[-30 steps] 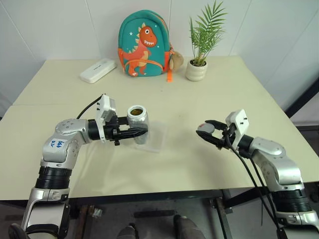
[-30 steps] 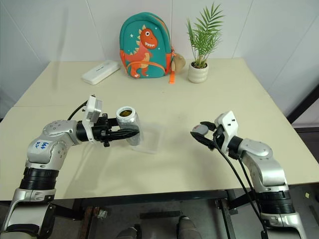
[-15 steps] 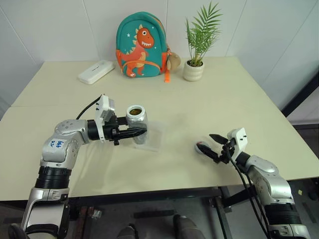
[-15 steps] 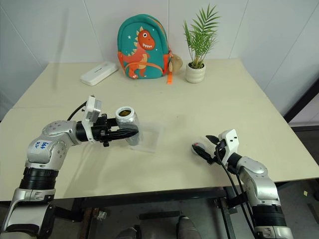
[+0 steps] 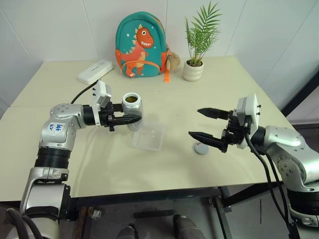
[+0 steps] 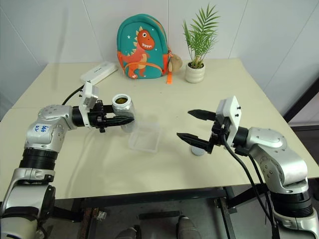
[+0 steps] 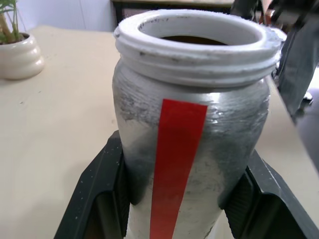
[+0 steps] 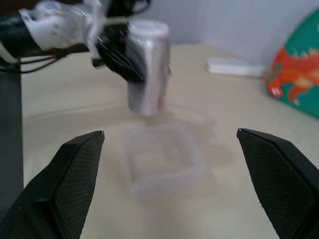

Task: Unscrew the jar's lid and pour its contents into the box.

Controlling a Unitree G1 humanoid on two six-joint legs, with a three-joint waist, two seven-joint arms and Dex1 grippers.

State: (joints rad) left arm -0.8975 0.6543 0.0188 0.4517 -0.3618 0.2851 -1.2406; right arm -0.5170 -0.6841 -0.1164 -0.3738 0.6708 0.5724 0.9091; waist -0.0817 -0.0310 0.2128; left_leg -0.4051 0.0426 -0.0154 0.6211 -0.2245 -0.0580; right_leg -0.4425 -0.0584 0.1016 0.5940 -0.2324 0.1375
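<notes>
The left end effector (image 5: 130, 120) grips the open silver jar (image 5: 132, 110) upright, raised above the cream surface (image 5: 209, 99) just beside the clear plastic box (image 5: 149, 135). The right end effector (image 5: 205, 124) hovers with fingers spread wide, holding nothing. The grey lid (image 5: 201, 148) lies on the surface beneath it.

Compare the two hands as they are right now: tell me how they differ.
The left hand is shut on the jar, holding it upright and open-topped above the table beside the box; the right hand is open wide and holds nothing. The left hand is next to the box, while the right hand hovers over the lid lying on the table. Both have two black fingers and point inward toward each other.
</notes>
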